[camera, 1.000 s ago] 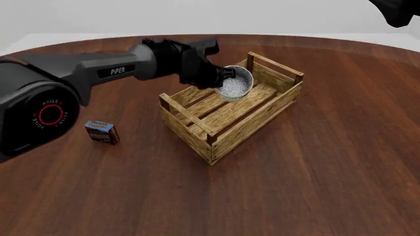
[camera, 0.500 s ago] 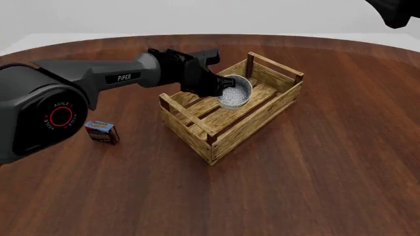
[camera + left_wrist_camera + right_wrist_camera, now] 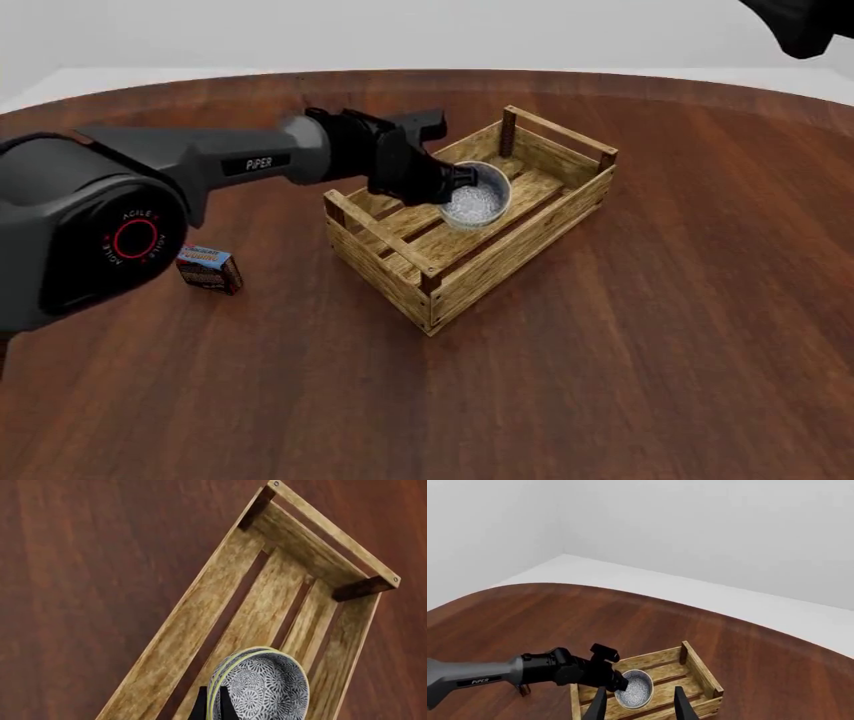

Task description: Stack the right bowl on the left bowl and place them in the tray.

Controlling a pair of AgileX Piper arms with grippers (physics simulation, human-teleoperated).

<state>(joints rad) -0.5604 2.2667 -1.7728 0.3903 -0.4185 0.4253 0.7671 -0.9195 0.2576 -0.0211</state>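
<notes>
Dark-wood bench (image 3: 667, 330) fills the frame; at its centre sits the slatted tray (image 3: 514, 250). Our left gripper (image 3: 451, 184) holds the stacked bowls (image 3: 477, 197) by their near rim, tilted, low inside the tray's middle. They look stiff, glazed, likely slippery and chip-prone, so we judge a rim pinch right. Our right gripper (image 3: 639, 702) hangs high, fingers (image 3: 598, 705) spread wide. Small box (image 3: 208, 268) lies at left.

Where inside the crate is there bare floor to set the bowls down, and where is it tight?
The tray floor is bare from the stacked bowls to either end. The middle is crowded: the left pincer grips the bowls' rim there.
</notes>
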